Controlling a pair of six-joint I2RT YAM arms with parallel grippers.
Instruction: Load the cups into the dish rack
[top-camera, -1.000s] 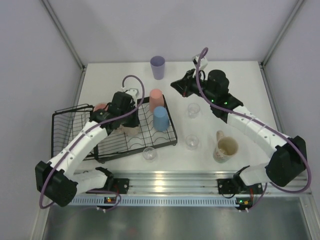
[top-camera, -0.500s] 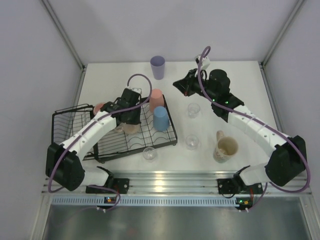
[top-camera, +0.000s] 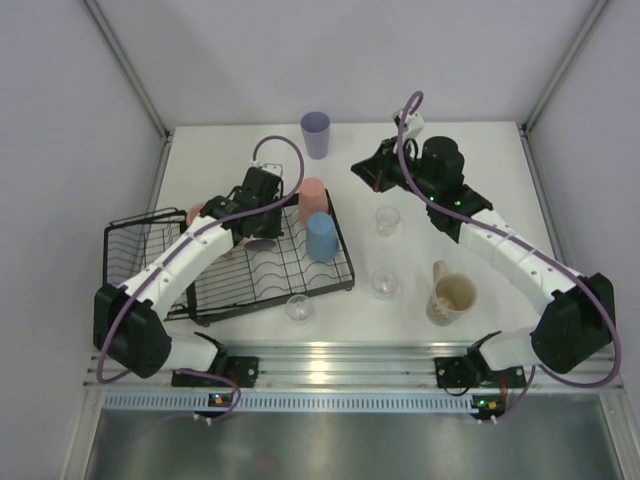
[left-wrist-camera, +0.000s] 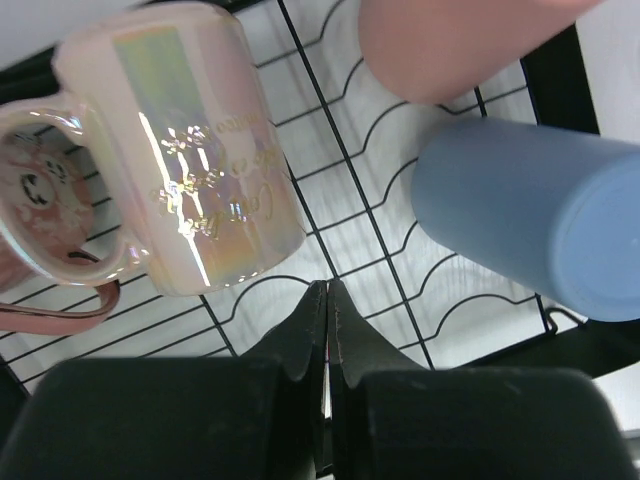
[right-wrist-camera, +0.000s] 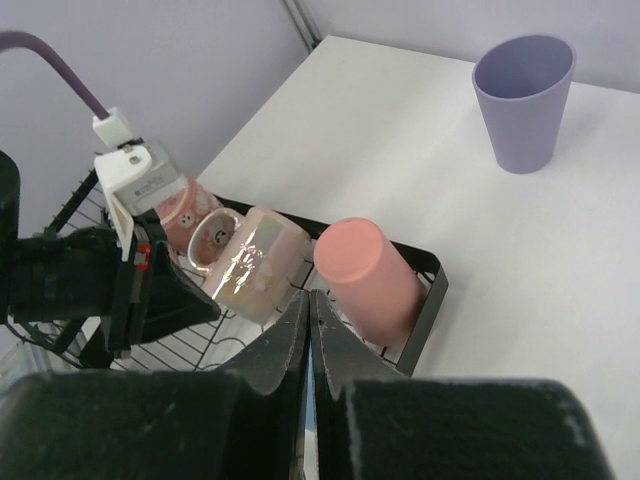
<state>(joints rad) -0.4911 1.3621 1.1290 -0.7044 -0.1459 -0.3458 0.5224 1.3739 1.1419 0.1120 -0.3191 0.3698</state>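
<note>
so the left end effector (left-wrist-camera: 327, 292) is hovering over the dish rack (top-camera: 262, 278) beside the pink mug (left-wrist-camera: 190, 160), the right end effector (right-wrist-camera: 308, 300) is floating past its far-right corner, both pinched shut and gripping nothing

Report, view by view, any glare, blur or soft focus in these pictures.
Left wrist: bright glare streaks on the iridescent mug; the left gripper is dark and soft-edged. Right wrist: the right gripper is out of focus, the lavender cup sharp. Top external: glare on the metal rail.
</note>
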